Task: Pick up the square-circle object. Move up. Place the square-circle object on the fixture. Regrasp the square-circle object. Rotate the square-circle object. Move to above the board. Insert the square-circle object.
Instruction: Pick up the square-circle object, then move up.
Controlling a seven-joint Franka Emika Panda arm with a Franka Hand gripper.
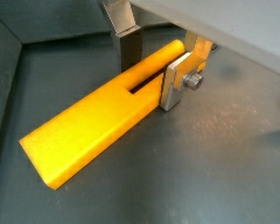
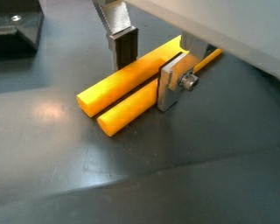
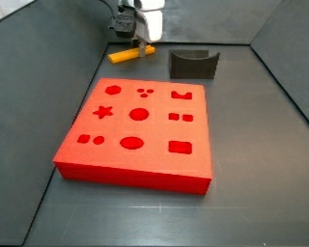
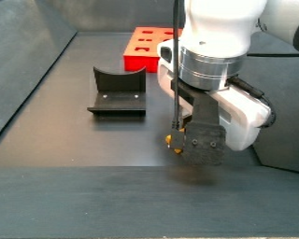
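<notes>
The square-circle object (image 1: 90,127) lies flat on the dark desk (image 1: 213,166), and the gripper (image 1: 154,61) is down over one end of it. It looks like a stiff plastic bar, light and smooth-sided, so I would expect it to keep its shape under a squeeze but perhaps to slip or swing if taken far from its middle. In both wrist views the silver fingers (image 2: 171,80) straddle the bar near one end, one plate on each long side. They sit close against it, but I cannot tell whether they are actually pressing or still slightly apart. Gripping across the narrow width, as they are set up to, seems the sensible hold.

In a wrist view the bar's long axis runs from the upper right, under the fingers, down to the lower left of the frame, with its free end at lower left. A slot runs along its length.

In a side view the bar (image 3: 126,55) sits in the upper left, beside the fixture (image 3: 192,65) and beyond the board (image 3: 138,130).
</notes>
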